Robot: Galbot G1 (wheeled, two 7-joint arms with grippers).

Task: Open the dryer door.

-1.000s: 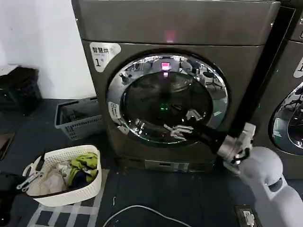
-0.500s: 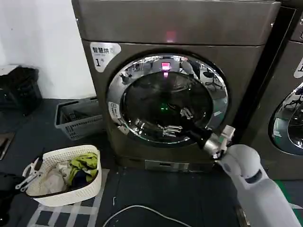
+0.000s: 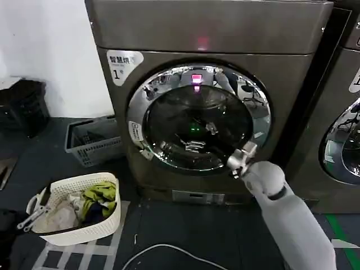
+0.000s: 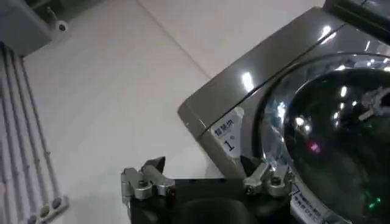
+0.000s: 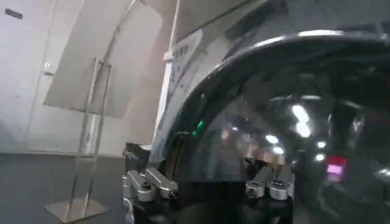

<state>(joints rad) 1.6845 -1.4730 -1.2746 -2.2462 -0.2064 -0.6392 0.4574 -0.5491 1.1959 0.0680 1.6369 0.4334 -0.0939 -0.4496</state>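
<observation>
Well, the dryer [image 3: 208,101] stood against the far wall, its pink light glowing above the dryer door [image 3: 198,117], which sat flush in the machine's front, chrome ring all round the dark glass. The right gripper [image 3: 198,138] was up against the lower right part of that glass, fingers spread apart, nothing pinched between them; the white forearm reached in from the near right. From the right wrist, the right gripper [image 5: 207,182] showed its two fingers parted just in front of the glass. The left gripper [image 4: 204,176] hung low at the left, well apart from the door, its fingers likewise released. A white laundry basket [image 3: 79,209] sat on the floor, near left
</observation>
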